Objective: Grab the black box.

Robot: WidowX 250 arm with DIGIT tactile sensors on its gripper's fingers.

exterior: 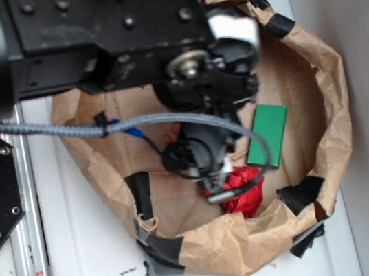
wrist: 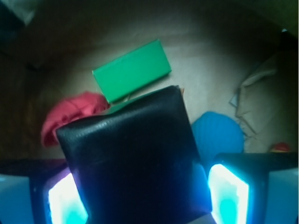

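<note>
Black glossy square box sits clenched between our gripper jaws; we think its smooth faces could let it slip.

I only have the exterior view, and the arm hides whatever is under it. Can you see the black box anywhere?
Observer: Yes. In the wrist view the black box sits between the two fingers of the gripper.
Operator: Are the pads touching it?
Observer: Both lit pads appear pressed against its sides, so it looks gripped.
Operator: Anything else hidden from me?
Observer: A blue ball lies beyond the box, at its right in the wrist image.
</note>
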